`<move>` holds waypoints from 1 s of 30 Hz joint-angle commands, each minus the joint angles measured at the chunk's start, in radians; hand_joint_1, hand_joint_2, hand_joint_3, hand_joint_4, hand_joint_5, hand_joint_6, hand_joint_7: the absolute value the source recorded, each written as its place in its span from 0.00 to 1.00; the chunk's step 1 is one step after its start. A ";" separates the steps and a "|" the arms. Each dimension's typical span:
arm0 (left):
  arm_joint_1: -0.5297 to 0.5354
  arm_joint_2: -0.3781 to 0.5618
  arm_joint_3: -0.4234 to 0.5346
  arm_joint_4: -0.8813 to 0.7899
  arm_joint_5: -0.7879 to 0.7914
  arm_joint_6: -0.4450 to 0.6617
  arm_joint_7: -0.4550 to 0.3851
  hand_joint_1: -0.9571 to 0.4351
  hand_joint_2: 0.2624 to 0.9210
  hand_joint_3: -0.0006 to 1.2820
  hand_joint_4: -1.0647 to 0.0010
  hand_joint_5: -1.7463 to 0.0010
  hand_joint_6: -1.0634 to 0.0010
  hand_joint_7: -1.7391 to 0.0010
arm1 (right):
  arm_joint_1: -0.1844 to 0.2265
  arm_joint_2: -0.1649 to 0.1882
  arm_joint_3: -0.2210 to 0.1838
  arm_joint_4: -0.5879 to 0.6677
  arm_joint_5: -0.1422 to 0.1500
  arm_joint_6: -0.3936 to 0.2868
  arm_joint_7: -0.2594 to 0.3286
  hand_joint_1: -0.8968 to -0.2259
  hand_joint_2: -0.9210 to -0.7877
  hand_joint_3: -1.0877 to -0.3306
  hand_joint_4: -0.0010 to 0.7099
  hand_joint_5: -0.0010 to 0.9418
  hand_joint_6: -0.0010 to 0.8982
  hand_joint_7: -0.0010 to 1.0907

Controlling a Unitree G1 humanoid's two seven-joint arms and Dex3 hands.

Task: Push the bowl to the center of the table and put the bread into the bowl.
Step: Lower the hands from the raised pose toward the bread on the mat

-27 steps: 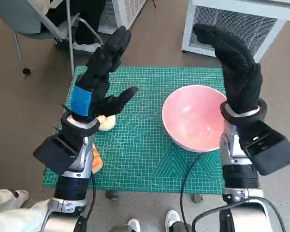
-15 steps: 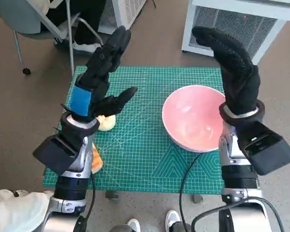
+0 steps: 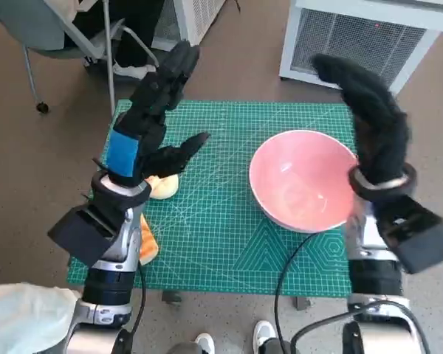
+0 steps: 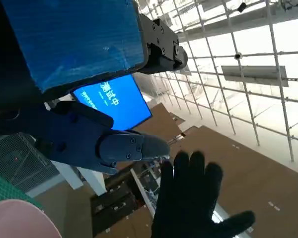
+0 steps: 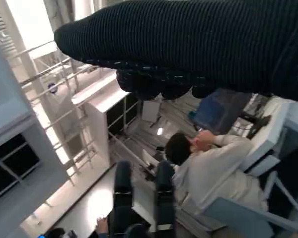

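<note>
Pink bowl (image 3: pixel 301 179) rests on the green cutting mat (image 3: pixel 214 236) covering the counter, toward its right side. Right hand (image 3: pixel 373 122) is raised beside the bowl's right rim, its fingers (image 3: pixel 340 70) extended above the far rim and holding nothing. Left hand (image 3: pixel 151 118) is raised over the mat's left part, fingers (image 3: pixel 179 63) spread wide and empty. Bread (image 3: pixel 162 186) lies on the mat just below the left hand's thumb, well apart from the bowl.
</note>
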 commanded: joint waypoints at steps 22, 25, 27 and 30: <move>0.034 0.020 0.037 -0.007 -0.028 0.001 -0.017 0.39 1.00 0.20 0.79 1.00 0.71 0.98 | 0.152 -0.022 -0.170 0.345 -0.077 -0.025 -0.269 0.65 0.00 0.21 0.28 0.04 0.00 0.42; 0.034 0.023 0.040 -0.008 -0.029 0.004 -0.018 0.39 1.00 0.20 0.79 1.00 0.71 0.98 | 0.156 -0.008 -0.164 0.375 -0.078 -0.020 -0.280 0.66 0.00 0.19 0.26 0.04 0.00 0.40; 0.034 0.025 0.041 -0.009 -0.029 0.007 -0.018 0.39 1.00 0.20 0.78 1.00 0.70 0.98 | 0.156 0.005 -0.158 0.402 -0.084 -0.016 -0.294 0.66 0.00 0.18 0.25 0.03 0.00 0.39; 0.032 0.028 0.042 -0.010 -0.033 0.012 -0.022 0.39 1.00 0.20 0.78 1.00 0.70 0.98 | 0.150 0.025 -0.145 0.436 -0.104 -0.008 -0.321 0.67 0.00 0.17 0.25 0.03 0.00 0.39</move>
